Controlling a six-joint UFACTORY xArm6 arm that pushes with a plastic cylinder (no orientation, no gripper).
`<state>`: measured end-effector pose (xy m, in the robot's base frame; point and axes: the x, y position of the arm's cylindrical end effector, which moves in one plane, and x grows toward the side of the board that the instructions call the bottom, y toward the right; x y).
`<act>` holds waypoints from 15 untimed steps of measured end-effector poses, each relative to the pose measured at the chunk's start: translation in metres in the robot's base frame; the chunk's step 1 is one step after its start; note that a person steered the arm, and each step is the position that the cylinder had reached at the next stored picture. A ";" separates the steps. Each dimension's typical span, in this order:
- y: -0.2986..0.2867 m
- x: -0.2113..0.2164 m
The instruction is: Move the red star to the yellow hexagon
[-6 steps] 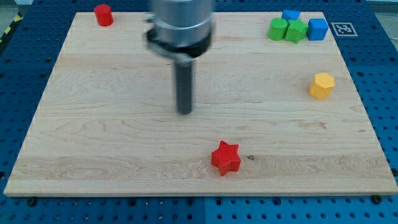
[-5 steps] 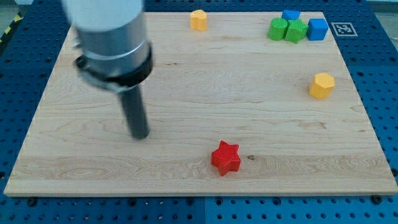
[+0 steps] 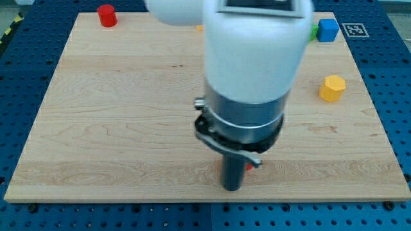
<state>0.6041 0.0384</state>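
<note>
My tip (image 3: 232, 188) near the view's bottom, red star (image 3: 249, 167) mostly hidden — no jaws, yellow hexagon (image 3: 332, 88) well apart

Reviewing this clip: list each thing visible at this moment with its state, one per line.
my tip: down on the board, at the view's bottom centre.
red star: almost wholly hidden behind the rod; contact cannot be told.
yellow hexagon: upright, alone at the view's right.
red cylinder: upright, top left corner.
blue block: top right, fully visible.
</note>
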 end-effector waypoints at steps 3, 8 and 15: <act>0.011 -0.035; 0.013 -0.163; 0.062 -0.190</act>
